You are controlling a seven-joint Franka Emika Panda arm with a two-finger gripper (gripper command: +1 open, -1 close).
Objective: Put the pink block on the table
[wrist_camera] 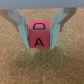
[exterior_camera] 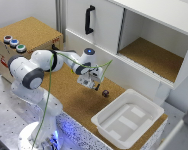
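Small reddish-pink lettered cube [wrist_camera: 39, 35] sits clenched between the fingers of your hand [exterior_camera: 92, 83], held just above the brown cork-topped bench [exterior_camera: 74, 95]. Placement step in hand: you should lower to the cork, then release.

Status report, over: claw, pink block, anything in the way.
Claw shut on pink block, above the table. Small dark ball on the cork nearby, white bin beyond. Drop spot looks open.

Pink block [wrist_camera: 39, 35], black letters; brown cork table [wrist_camera: 42, 67].
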